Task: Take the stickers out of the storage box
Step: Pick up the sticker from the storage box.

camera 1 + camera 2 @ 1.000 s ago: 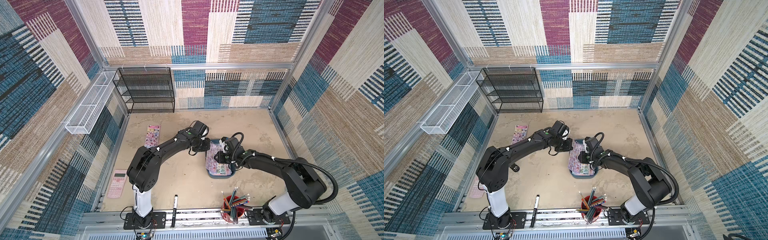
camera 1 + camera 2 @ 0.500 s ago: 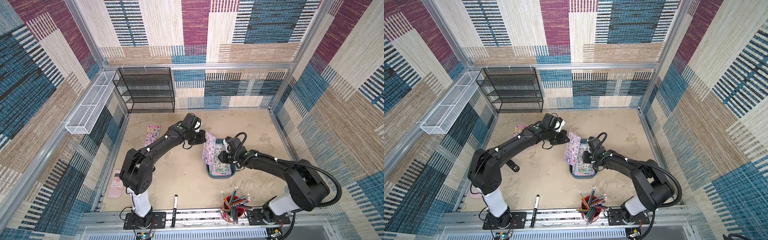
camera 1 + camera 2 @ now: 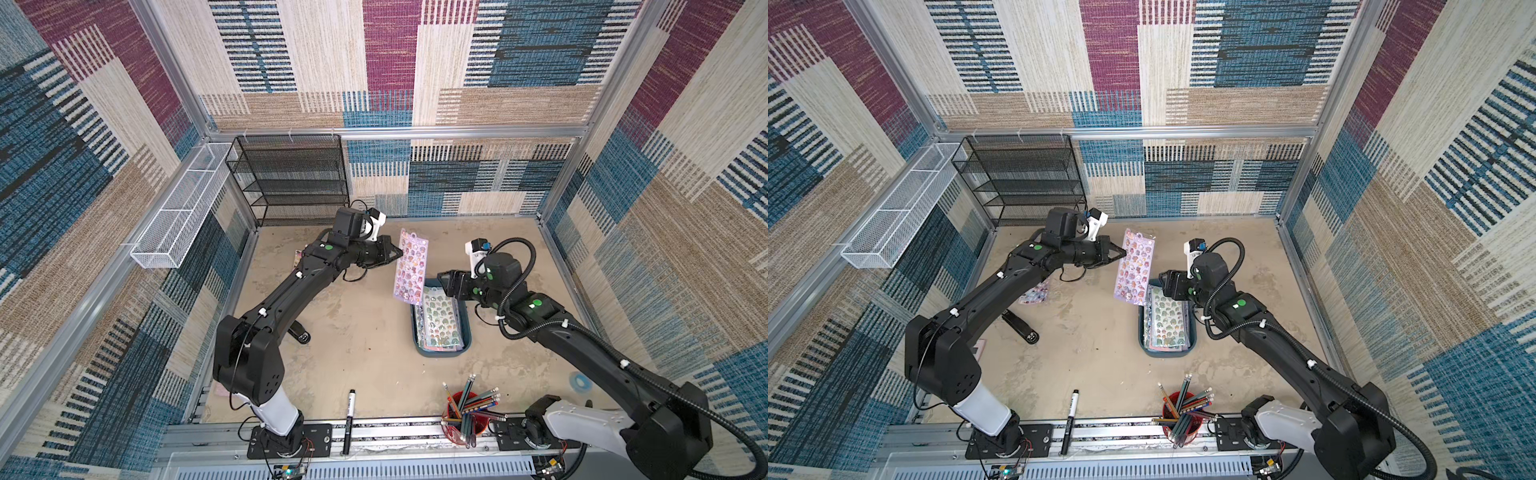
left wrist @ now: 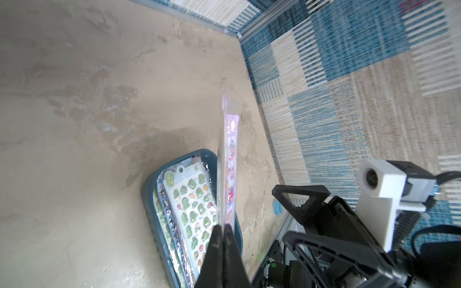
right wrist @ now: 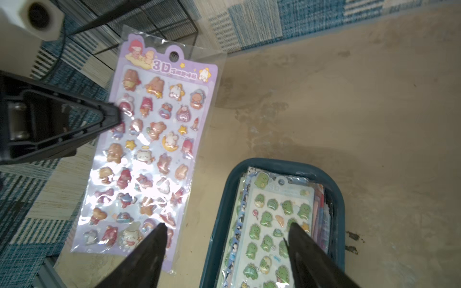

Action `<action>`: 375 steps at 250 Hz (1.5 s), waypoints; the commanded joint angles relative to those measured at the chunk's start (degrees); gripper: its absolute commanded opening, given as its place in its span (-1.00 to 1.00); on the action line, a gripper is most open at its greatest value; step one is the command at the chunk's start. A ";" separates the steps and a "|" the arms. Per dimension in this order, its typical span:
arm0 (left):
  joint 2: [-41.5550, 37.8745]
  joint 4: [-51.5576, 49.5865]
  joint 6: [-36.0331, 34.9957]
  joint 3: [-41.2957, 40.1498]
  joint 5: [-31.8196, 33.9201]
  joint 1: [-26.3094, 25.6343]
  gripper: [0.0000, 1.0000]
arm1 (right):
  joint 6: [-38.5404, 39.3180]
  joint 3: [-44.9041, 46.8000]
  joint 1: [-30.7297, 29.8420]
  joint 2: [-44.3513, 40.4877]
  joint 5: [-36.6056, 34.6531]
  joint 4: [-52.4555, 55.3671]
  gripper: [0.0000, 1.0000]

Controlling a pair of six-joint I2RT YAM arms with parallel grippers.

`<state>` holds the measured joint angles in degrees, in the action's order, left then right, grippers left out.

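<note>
Over the table, both top views: left gripper (image 3: 397,254) pinches the lilac sticker sheet (image 3: 411,270) by one long edge and holds it in the air beside the far end of the storage box (image 3: 442,354).
Top views, right arm: right gripper (image 3: 1168,284) hovers at the box's far end.
Left wrist: jaws pressed together on the sheet's edge (image 4: 230,159); other stickers (image 4: 192,199) lie in the box (image 4: 149,184).
Right wrist: right gripper (image 5: 227,225) jaws spread wide, holding nothing, above the box rim (image 5: 334,189); green dinosaur sheet (image 5: 274,224) tops the stack.
</note>
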<state>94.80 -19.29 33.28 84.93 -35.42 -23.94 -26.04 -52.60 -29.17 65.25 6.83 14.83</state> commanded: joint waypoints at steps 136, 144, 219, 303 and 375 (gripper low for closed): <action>-5.07 17.81 10.62 -8.26 -11.43 2.24 -1.00 | -18.06 5.47 5.00 9.42 36.55 -35.92 0.01; -5.11 17.93 10.63 -8.49 -11.43 2.24 -1.00 | -18.87 5.66 5.05 9.97 36.92 -37.33 -0.09; -6.85 12.02 6.51 -10.25 -8.52 2.24 -0.14 | -20.96 4.08 5.06 12.91 37.99 -40.32 -1.00; -9.04 10.41 5.14 -15.44 -7.55 2.06 -0.67 | -22.64 2.86 5.02 16.82 38.41 -42.76 -1.00; -4.89 -4.16 -4.89 -5.01 -3.94 2.48 -1.00 | -18.41 3.69 5.04 13.88 33.09 -36.18 -0.03</action>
<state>88.42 -14.55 35.68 75.26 -42.46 -21.87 -47.99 -48.58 -24.05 80.93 42.83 -24.05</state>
